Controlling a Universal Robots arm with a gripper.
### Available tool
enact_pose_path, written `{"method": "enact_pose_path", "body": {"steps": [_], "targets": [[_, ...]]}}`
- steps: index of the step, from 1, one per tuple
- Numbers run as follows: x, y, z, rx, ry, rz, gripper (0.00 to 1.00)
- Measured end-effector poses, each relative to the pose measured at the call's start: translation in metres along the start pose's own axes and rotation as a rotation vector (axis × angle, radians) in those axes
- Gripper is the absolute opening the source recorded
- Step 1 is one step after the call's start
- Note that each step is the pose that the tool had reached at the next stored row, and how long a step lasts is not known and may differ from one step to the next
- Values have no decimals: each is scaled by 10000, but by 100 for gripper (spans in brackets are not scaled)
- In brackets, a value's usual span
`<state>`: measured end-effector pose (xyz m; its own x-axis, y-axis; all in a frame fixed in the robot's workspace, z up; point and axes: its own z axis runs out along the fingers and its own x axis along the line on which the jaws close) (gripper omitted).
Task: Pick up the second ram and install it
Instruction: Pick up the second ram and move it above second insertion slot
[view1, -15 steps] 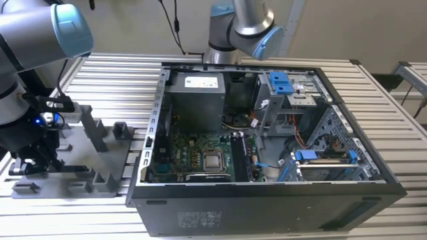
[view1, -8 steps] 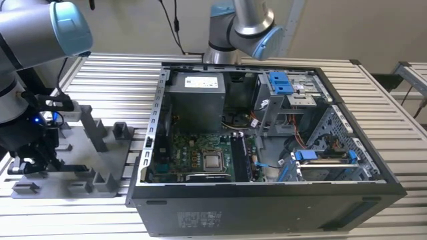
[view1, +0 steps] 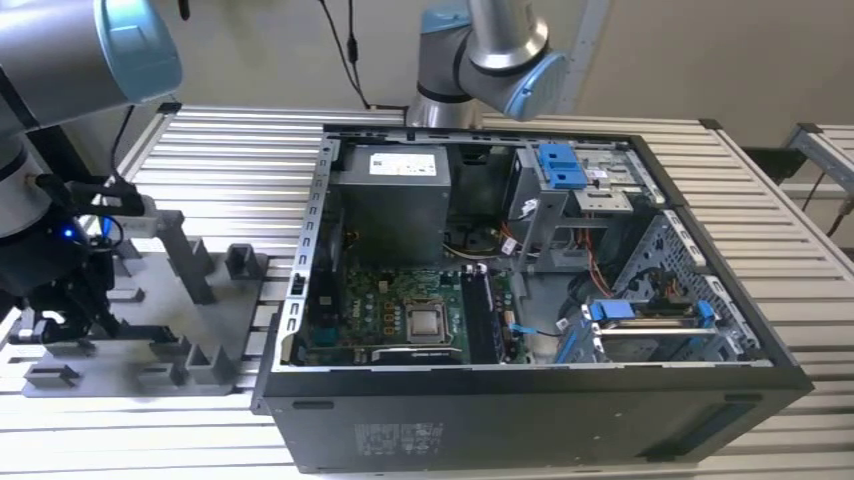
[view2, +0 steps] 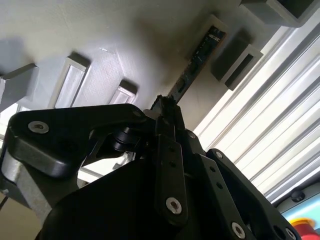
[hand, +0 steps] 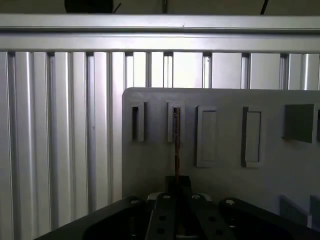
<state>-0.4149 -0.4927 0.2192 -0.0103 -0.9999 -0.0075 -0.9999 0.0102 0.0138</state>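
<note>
The second ram (view2: 195, 62) is a thin dark stick with black chips; in the first wrist view the ram (hand: 176, 142) shows edge-on. Its far end sits at a narrow slot of the grey tray (view2: 115, 30), and its near end runs between my fingertips. My gripper (view2: 163, 106) is shut on this near end, and in the first wrist view the gripper (hand: 176, 182) sits right below the stick. In the exterior view the gripper (view1: 60, 320) hangs low over the tray (view1: 167, 375) at the exterior view's left, beside the open computer case (view1: 314, 250).
The tray carries grey blocks and an upright post (view1: 180, 250). Inside the case lie the green motherboard (view1: 387, 300), a power supply (view1: 390, 195) and blue drive brackets (view1: 561, 165). A second arm (view1: 487, 55) stands behind the case. The slatted aluminium table (view1: 787, 240) surrounds everything.
</note>
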Motion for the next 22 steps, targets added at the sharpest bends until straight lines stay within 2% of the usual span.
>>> {"method": "enact_pose_path", "body": {"steps": [11, 22], "targets": [[0, 1, -40, -3, 3, 2, 14], [-1, 4, -198, -1, 0, 2, 14]]}}
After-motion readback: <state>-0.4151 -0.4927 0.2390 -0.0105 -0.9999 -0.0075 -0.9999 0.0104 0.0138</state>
